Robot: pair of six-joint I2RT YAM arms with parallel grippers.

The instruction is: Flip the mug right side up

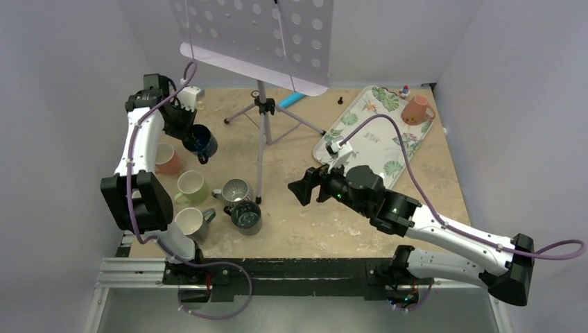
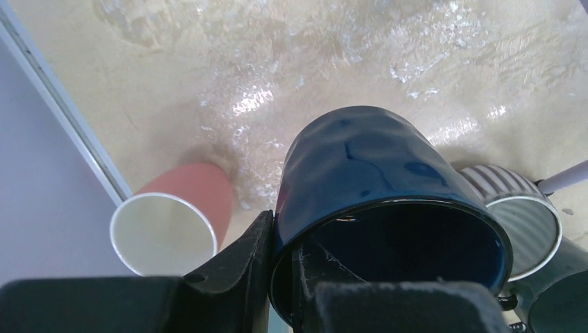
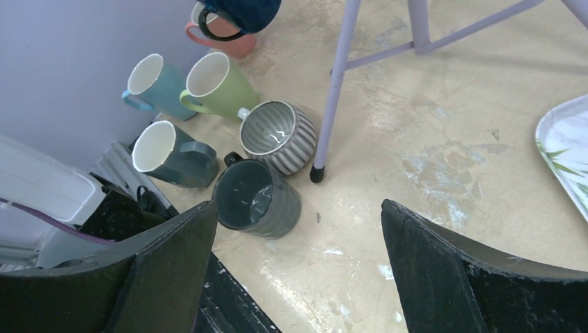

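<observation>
Clamping glossy, dimpled navy mug [image 2: 367, 159]

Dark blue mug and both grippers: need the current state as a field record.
blue mug: tilted, mouth towards the left wrist camera, base towards the table
left gripper: shut on the blue mug's rim, one finger inside, one outside
right gripper: open, holding nothing, over mid-table
nearby mugs: striped mug and green mug, both upright at left side of table
tray: far right of table
task status: blue mug not yet set down upright
</observation>
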